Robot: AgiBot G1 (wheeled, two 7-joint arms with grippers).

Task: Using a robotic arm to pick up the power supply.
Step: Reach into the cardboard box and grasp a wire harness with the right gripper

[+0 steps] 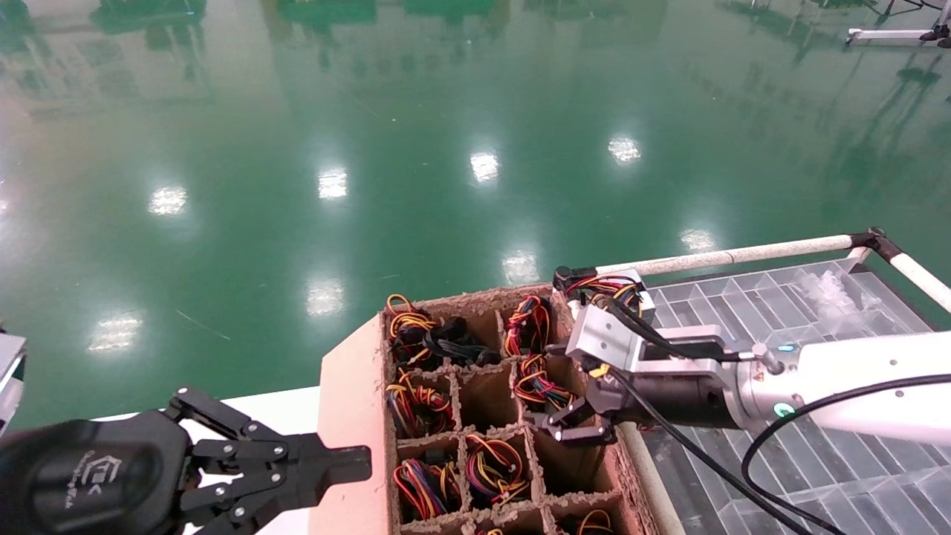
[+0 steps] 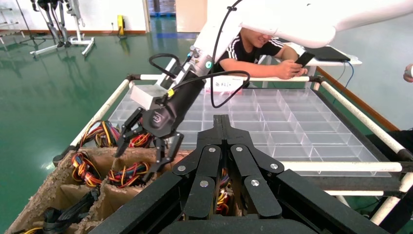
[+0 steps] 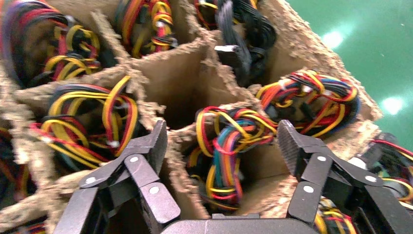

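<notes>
Head view: the black two-fingered right gripper (image 1: 576, 420) hangs fingers apart over the brown cardboard divider box (image 1: 349, 438); the wire-bundled power supply (image 1: 536, 383) sits just beneath it. The black left gripper (image 1: 356, 461), fingers together, rests beside the box's outer wall.

Left wrist view: the right gripper (image 2: 141, 153) spreads above the cells.

Right wrist view: its fingers (image 3: 146, 151) straddle the red-yellow wire bundle (image 3: 229, 146).

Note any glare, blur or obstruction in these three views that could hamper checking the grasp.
Head view: ceiling-light glare dots the green floor, not the cardboard crate. Right wrist view: wire bundles between the open right tool show clearly. Left wrist view: the shut left tool blocks the lower middle.
</notes>
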